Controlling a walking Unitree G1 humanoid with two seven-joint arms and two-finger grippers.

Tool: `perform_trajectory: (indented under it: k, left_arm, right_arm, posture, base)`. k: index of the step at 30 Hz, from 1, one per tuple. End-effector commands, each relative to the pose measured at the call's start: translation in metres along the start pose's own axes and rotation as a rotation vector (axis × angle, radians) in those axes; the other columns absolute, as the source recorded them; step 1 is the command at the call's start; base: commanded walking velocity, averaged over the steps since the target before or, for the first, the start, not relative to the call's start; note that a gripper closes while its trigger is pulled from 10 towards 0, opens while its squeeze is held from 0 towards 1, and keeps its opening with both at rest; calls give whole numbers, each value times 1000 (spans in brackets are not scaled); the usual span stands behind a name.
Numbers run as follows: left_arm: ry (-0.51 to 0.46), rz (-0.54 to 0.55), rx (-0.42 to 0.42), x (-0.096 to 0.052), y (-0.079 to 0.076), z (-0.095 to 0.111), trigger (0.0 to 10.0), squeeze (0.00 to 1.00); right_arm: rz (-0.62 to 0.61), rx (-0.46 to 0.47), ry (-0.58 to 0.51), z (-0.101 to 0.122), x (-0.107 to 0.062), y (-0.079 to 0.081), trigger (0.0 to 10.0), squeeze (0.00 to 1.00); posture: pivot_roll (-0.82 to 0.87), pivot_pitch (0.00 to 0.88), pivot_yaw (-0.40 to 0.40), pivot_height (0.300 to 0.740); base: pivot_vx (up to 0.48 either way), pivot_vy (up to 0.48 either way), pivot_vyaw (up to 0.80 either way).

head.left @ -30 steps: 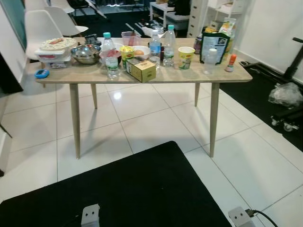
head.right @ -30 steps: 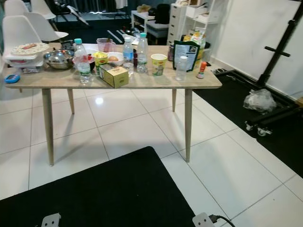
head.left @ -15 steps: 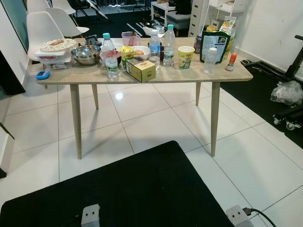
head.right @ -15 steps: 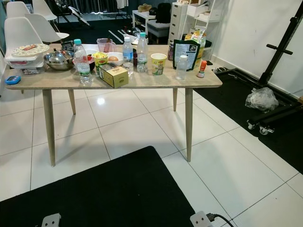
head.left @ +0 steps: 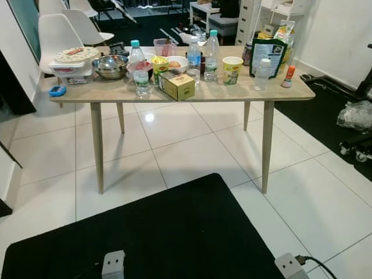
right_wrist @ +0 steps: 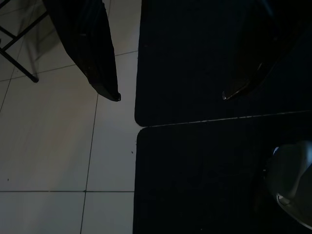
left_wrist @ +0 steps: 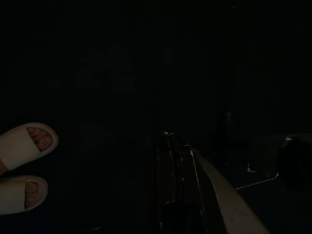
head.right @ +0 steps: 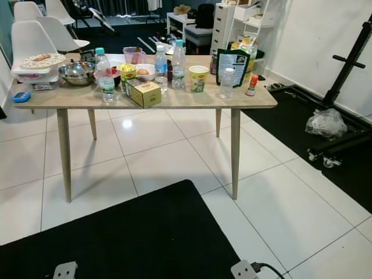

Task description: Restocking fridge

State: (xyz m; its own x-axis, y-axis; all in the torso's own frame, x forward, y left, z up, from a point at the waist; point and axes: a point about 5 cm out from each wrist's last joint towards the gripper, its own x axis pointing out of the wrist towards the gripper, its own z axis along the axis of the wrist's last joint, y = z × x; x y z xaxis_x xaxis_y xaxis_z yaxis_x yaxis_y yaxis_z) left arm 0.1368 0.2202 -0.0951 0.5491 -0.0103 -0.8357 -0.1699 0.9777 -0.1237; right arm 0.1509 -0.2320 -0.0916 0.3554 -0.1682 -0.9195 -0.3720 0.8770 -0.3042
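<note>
- The long light wooden table [head.left: 232,93] is crowded along its back — clear plastic water bottles [head.left: 210,47], a steel mixing bowl [head.left: 110,65], a yellow paper cup [head.left: 232,62].
- A yellow-green cardboard box [head.left: 178,86] sits near the front edge.
- Bare front strip at the right end.
- Open white tiled floor [head.left: 192,154] beneath — four slim legs only.

White chairs [head.left: 61,32] behind table, black mat [head.left: 163,232] on floor

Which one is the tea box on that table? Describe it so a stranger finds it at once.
Start at the wooden table on the white tiles. Near its front edge, left of centre, sits the tea box, beside a water bottle. It is the one yellow-green cardboard carton, squat and rectangular, among bottles, cups and bowls.
</note>
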Motion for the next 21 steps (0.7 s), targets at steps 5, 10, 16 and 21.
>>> perform_trajectory:
  k: [5,10,16,21]
  left_arm:
    - [22,21,17,-1,5,-2,10000,0]
    - [24,23,7,-1,5,-3,10000,0]
    - [27,27,18,-2,8,-3,10000,0]
    - [22,40,5,-3,11,-4,10000,0]
  right_arm:
    - [3,-14,9,-5,0,-1,10000,0]
    - [1,-10,6,-4,0,-1,10000,0]
    - [1,-4,-8,0,0,-1,10000,0]
    - [13,-16,3,-3,0,3,10000,0]
  posture:
    - [-1,0,-27,740]
    - [2,0,-23,740]
    - [0,0,-31,740]
    - [9,0,-32,740]
  base:
    - [0,0,0]
    - [0,0,0]
    - [0,0,0]
    - [0,0,0]
